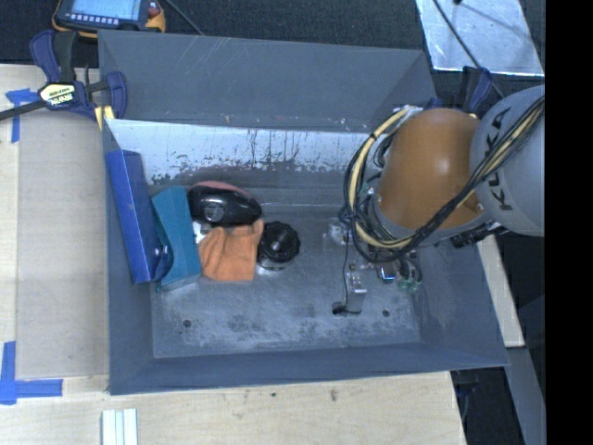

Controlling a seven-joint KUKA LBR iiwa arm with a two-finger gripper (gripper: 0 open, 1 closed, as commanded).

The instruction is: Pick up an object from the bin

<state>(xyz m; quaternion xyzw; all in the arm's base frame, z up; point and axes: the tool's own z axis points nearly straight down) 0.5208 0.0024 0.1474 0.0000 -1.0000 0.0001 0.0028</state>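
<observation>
- The gripper (350,297) stood over bare floor of the bin (278,327), with no thing under it. A good pick would likely have called for moving it toward the view's left first.
- The round black cap-like thing (278,244) lay nearest, a little away from the gripper on that side. It was probably the easiest target, since it had open floor on the side facing the gripper.
- Just beyond it, an orange cloth (230,253) touched it. A black lump (222,207), a teal box (176,235) and a blue slab (127,216) lay farther off, packed together, so a descent there risked nudging neighbours.
- The arm came in from the view's right. Its wrist, under the orange cover (431,170), hung above the gripper, which pointed down.
- Whether the gripper was wide or narrow could not be told, and nothing was seen held in it.
</observation>
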